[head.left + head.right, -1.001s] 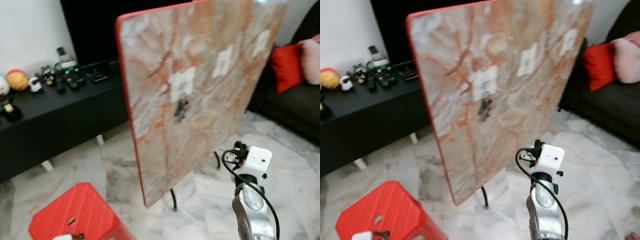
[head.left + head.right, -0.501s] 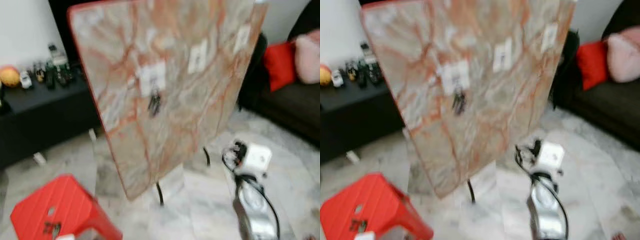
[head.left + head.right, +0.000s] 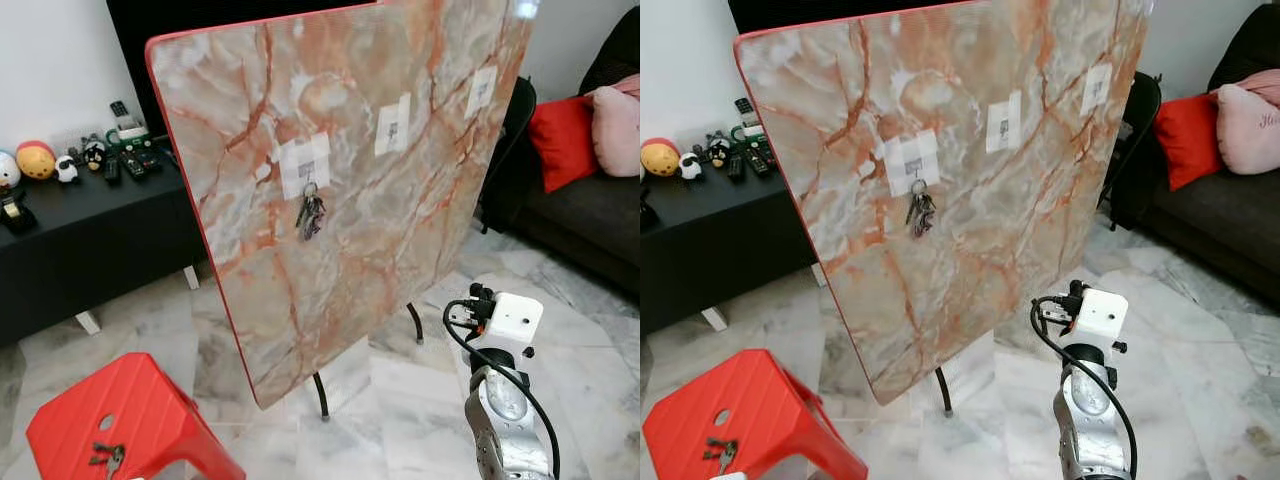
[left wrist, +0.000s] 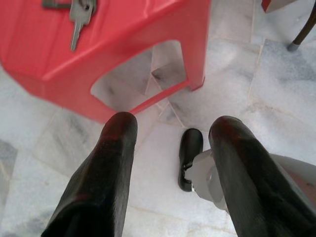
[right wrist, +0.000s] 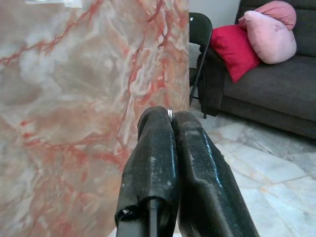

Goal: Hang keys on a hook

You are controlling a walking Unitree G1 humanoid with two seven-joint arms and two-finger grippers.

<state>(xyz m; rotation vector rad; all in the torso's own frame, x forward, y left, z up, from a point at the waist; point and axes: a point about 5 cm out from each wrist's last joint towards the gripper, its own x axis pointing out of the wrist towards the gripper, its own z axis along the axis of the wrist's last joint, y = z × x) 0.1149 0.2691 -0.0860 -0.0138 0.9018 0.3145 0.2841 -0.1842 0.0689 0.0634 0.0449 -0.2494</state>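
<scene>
A bunch of keys [image 3: 309, 213] hangs from the hook on the left white patch [image 3: 305, 165] of an upright marble-patterned board [image 3: 350, 250]. Two more white patches with hooks [image 3: 392, 124] sit further right on the board. Another key [image 4: 79, 15] lies on top of the red plastic stool [image 3: 150, 420] at the lower left. My right arm [image 3: 505, 400] is raised in front of the board's lower right; its gripper [image 5: 170, 116] is shut, fingers pressed together and pointing at the board. My left gripper [image 4: 173, 126] hangs open over the floor beside the stool.
A low black cabinet [image 3: 90, 215] with toys and remotes stands behind on the left. A dark sofa [image 3: 590, 220] with a red cushion [image 3: 565, 125] and a pink cushion stands on the right, with a black chair [image 3: 1135, 110] behind the board. My foot [image 4: 190, 158] rests on the marble floor.
The view has steadied after a blur, and the board and stool sit further left and fuller in view. The hanging keys and my right arm have kept their places.
</scene>
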